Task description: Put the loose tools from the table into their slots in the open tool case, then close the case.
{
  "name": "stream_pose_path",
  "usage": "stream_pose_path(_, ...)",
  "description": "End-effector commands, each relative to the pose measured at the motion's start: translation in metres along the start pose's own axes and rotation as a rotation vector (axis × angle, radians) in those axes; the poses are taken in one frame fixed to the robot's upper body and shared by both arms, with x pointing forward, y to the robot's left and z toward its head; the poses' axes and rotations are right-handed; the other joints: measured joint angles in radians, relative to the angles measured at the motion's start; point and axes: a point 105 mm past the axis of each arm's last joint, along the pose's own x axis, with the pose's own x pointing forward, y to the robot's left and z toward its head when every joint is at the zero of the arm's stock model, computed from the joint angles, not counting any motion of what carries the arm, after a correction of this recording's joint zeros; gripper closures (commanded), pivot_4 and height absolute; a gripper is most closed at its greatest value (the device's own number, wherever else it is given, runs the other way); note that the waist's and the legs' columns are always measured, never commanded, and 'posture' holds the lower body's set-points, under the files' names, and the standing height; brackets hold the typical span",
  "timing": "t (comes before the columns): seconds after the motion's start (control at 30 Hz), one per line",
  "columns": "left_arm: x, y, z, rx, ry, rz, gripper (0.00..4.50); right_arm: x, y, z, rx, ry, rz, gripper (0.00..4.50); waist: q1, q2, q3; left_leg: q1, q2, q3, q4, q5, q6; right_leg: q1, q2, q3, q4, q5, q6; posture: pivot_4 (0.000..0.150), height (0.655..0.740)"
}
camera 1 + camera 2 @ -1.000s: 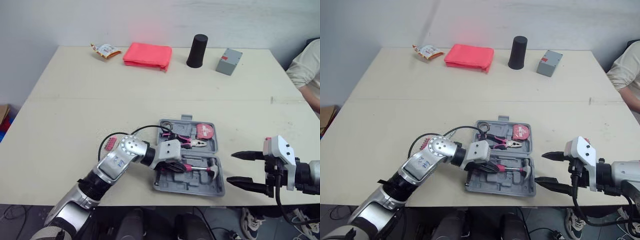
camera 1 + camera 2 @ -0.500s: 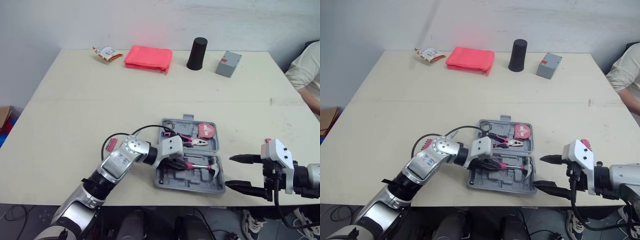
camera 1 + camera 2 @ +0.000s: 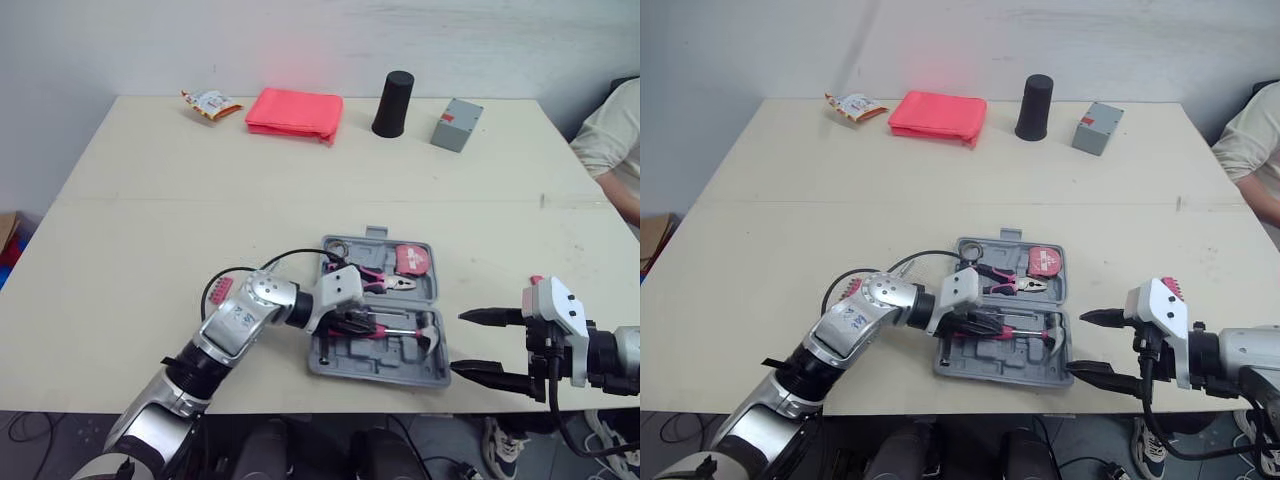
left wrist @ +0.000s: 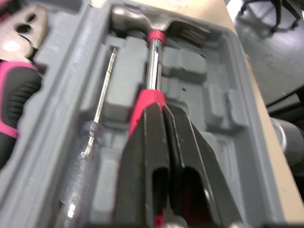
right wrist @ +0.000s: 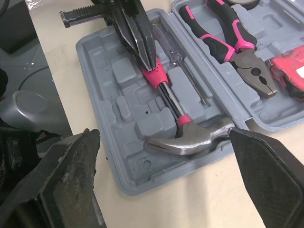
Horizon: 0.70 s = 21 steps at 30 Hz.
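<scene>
The grey tool case (image 3: 375,366) lies open near the table's front edge. Pink-handled pliers (image 3: 385,283) and a red tape measure (image 3: 410,260) sit in its far half. In the near half lie a hammer (image 5: 190,140) and a clear-handled screwdriver (image 4: 102,99). My left gripper (image 3: 368,322) is shut, its fingertips (image 5: 148,61) resting on top of the hammer's pink handle. My right gripper (image 3: 460,342) stands open just right of the case, at the table edge, with nothing between its fingers.
Along the table's far edge lie a snack packet (image 3: 210,101), a red folded pouch (image 3: 295,112), a black cylinder (image 3: 393,103) and a small grey box (image 3: 457,124). A person's sleeve (image 3: 615,140) shows at the right edge.
The head camera has shifted a little. My left gripper has moved slightly toward the table's far side. The right gripper has hardly moved and stays open.
</scene>
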Motion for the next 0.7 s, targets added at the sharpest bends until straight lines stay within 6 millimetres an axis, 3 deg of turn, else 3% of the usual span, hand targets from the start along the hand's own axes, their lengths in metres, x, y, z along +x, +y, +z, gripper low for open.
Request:
stream_pose_path(0.03,0.008,0.008,-0.031,-0.011,0.163,0.053,4.47,-0.002,0.000,0.005,-0.018,-0.015,0.000,0.00,0.004,0.000,0.000,0.000,0.000,-0.001,0.000,0.000,0.000,0.000,0.000,0.000,0.000,0.000,0.000,0.150,0.7361)
stream_pose_path(0.13,0.009,0.017,-0.055,-0.027,0.299,0.101,4.47,-0.002,0.001,0.005,-0.016,-0.016,0.000,0.00,0.006,0.000,0.000,0.000,0.000,-0.002,0.001,0.000,0.001,0.003,0.000,-0.001,-0.002,0.000,0.001,0.150,0.7361)
stream_pose_path(0.2,0.010,0.013,-0.066,-0.038,0.357,0.067,4.47,-0.002,0.001,0.005,-0.013,-0.014,0.000,0.00,0.006,0.001,-0.002,0.002,-0.001,-0.003,0.000,-0.001,0.001,0.006,-0.001,-0.001,-0.003,0.001,0.001,0.150,0.7361)
stream_pose_path(0.3,0.010,0.007,-0.074,-0.018,0.406,0.029,4.47,-0.002,0.002,0.004,-0.009,-0.012,-0.001,0.00,0.006,0.002,-0.006,0.010,0.000,-0.004,-0.001,-0.005,-0.003,0.016,-0.001,-0.002,-0.008,0.001,0.001,0.150,0.7361)
stream_pose_path(0.53,0.009,0.000,-0.079,0.002,0.450,-0.020,4.47,-0.002,0.003,0.002,-0.001,-0.015,-0.010,0.00,0.000,0.004,-0.015,0.011,0.000,-0.005,-0.002,-0.006,-0.002,0.017,-0.001,-0.003,-0.011,0.000,0.000,0.150,0.7361)
stream_pose_path(0.63,0.012,0.010,-0.067,0.035,0.396,0.015,4.47,-0.001,0.002,0.002,-0.003,-0.018,-0.016,0.00,-0.002,0.006,-0.018,0.011,0.001,-0.006,-0.003,-0.006,-0.002,0.017,-0.001,-0.003,-0.012,-0.001,-0.001,0.150,0.7361)
stream_pose_path(0.7,0.014,0.016,-0.035,0.054,0.256,0.020,4.47,-0.001,0.001,0.003,-0.004,-0.022,-0.022,0.00,0.000,0.009,-0.018,0.011,0.001,-0.006,-0.003,-0.006,-0.002,0.017,-0.001,-0.003,-0.012,-0.001,-0.002,0.150,0.7361)
